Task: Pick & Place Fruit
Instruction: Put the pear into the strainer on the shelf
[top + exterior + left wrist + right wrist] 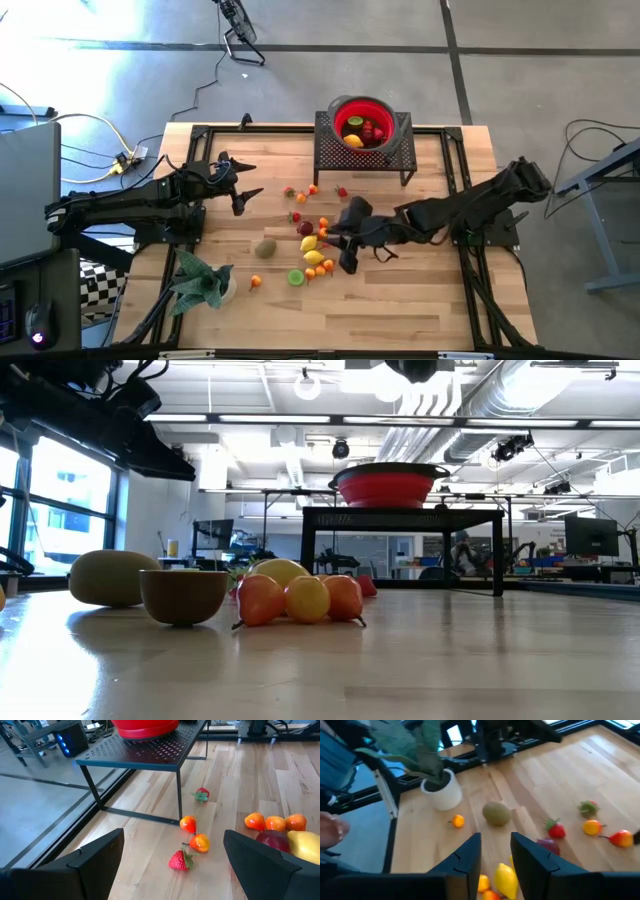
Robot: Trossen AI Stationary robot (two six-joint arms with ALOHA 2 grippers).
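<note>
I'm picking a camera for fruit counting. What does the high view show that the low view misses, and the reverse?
Only the high view shows both arms, the right gripper low over the fruit pile, the green leafy plant and the fruits inside the round red bowl. Only the low view shows the room behind. Both show the bowl on its black mesh stand and the brown kiwi.

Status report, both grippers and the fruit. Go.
Left gripper open, waiting left of fruit. Right gripper over lemons, nothing held. Fruit scattered mid-table; some in red bowl.
</note>
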